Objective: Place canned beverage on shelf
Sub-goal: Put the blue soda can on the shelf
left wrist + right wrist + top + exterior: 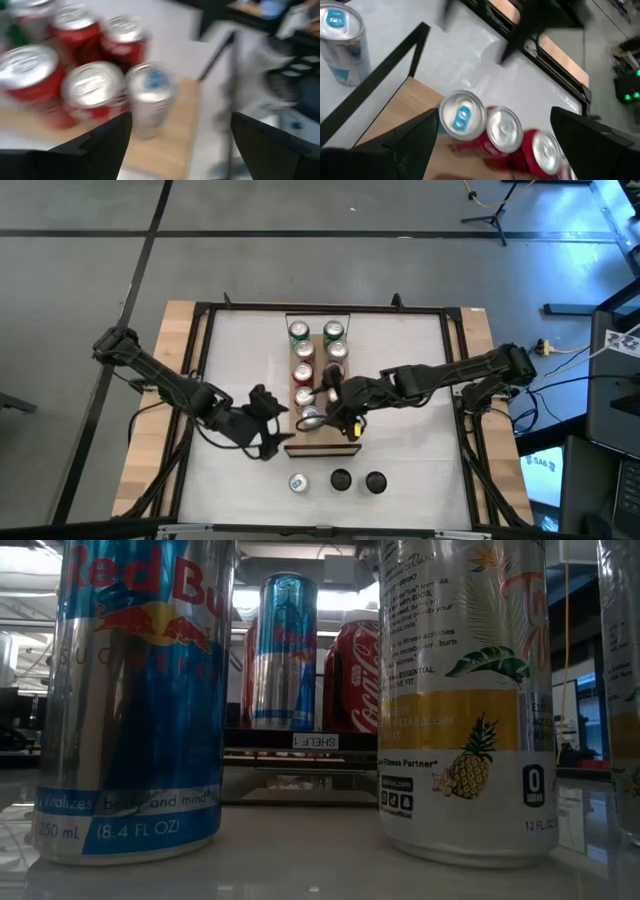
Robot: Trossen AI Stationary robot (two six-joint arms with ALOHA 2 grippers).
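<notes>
Nearest on table (300,850), waiting Red Bull can (135,700); farther, blue-tabbed can (150,95) upright at shelf's (172,145) near end beside red cans (92,87), between released, empty left end effector (180,120) and right end effector (495,115); risk of a careless withdrawal toppling it.

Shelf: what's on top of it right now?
The shelf carries two rows of cans, green and red tops in back, a silver blue-tab can nearest the front. The right gripper hangs open over the right row, covering any cans under it.
</notes>
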